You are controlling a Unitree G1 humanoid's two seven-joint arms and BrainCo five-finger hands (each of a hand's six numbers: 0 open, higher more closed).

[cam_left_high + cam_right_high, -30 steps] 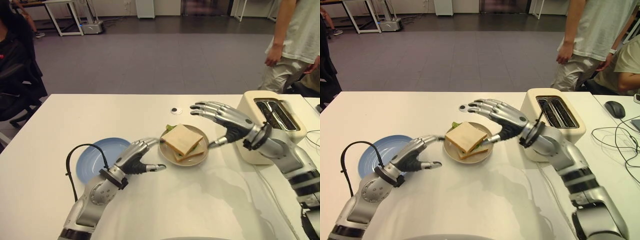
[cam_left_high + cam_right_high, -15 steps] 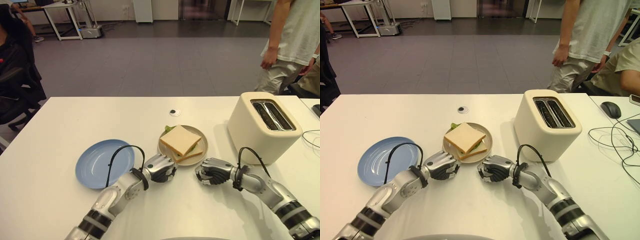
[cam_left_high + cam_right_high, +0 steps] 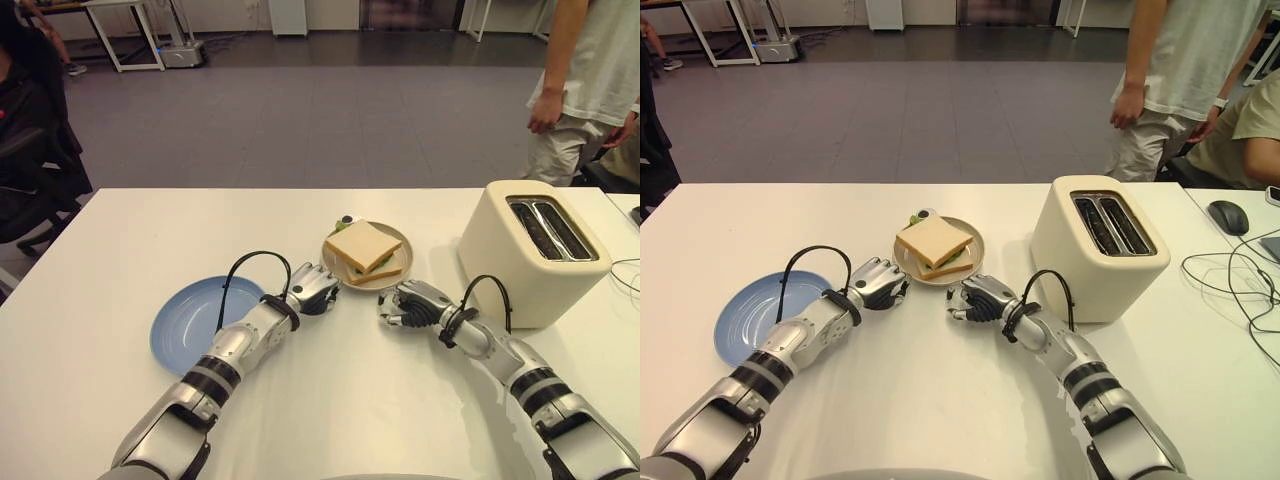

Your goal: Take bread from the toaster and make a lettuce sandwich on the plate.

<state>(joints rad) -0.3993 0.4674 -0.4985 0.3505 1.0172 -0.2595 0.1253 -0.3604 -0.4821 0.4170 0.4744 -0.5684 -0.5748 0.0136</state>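
From my seat the sandwich [image 3: 365, 252] looks already built: it sits on the tan plate [image 3: 405, 258] at the middle of the counter [image 3: 150, 230], two slices stacked slightly askew, with a bit of lettuce [image 3: 339, 226] poking out at the far left edge. The toaster [image 3: 520, 262] stands to the right of the plate, well clear of it, and I see no slice rising out of its slots. My left hand [image 3: 312, 290] moves low over the counter just near-left of the plate with its fingers curled into a fist, holding nothing; my right hand [image 3: 405, 303] mirrors it just near-right of the plate, also curled and empty. A blue plate [image 3: 185, 335] lies further left, beside my left forearm. I judge the work as good as finished. If I had to touch the stack again, I would treat it as light and soft: the bread [image 3: 362, 245] will dent under any real squeeze, and the leaf inside is probably slick enough to let the top slice slide. I would take it by two opposite sides, pinching both slices together gently, or better, shift the stiff plate by its rim and leave the stack alone.
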